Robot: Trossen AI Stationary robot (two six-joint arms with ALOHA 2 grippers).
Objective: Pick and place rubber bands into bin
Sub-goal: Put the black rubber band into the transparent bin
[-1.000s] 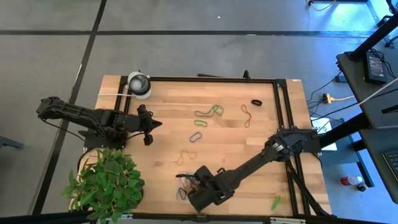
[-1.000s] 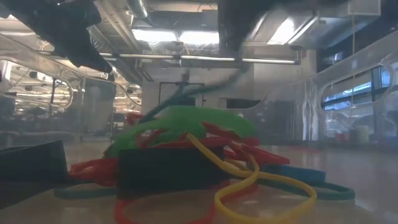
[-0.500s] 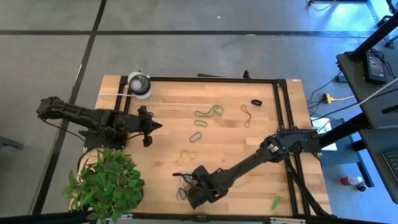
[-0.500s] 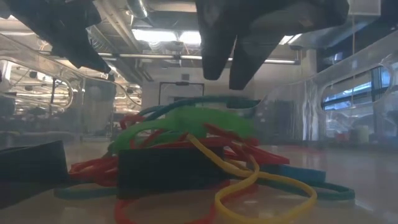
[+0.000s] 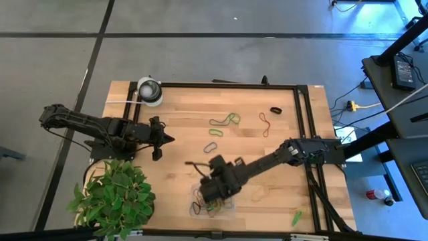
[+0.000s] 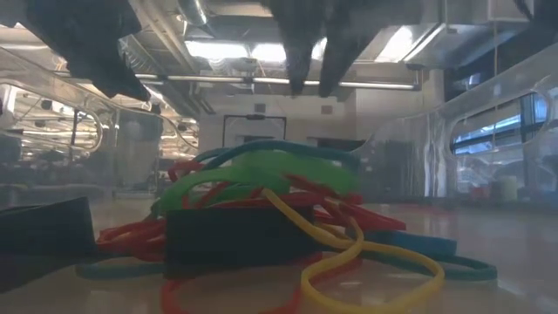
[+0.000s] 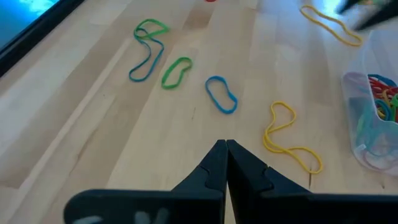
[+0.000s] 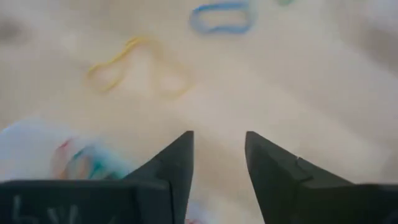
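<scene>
The bin (image 5: 195, 211), a clear tray near the table's front edge, holds a heap of rubber bands (image 6: 261, 205) in red, green, blue and yellow. Loose bands lie on the wood beyond it: a yellow one (image 8: 134, 62), a blue one (image 7: 221, 94), a green one (image 7: 176, 70), and a green and blue pair (image 5: 225, 120). My right gripper (image 8: 217, 155) hangs open above the bin's far side with nothing between its fingers; both fingers show above the heap in the low view (image 6: 314, 52). My left gripper (image 7: 225, 152) waits shut at the table's left (image 5: 160, 139).
A round white-and-grey object (image 5: 150, 90) stands at the far left corner and a leafy plant (image 5: 114, 197) at the near left. A black band (image 5: 275, 110) and a reddish one (image 5: 265, 124) lie far right. A black frame (image 5: 304, 134) runs along the table's far and right sides.
My right gripper has opened and let go of a blue-green band, which now lies on top of the heap in the bin. The gripper has then risen and gone toward the table's far edge, off the bin's near part.
</scene>
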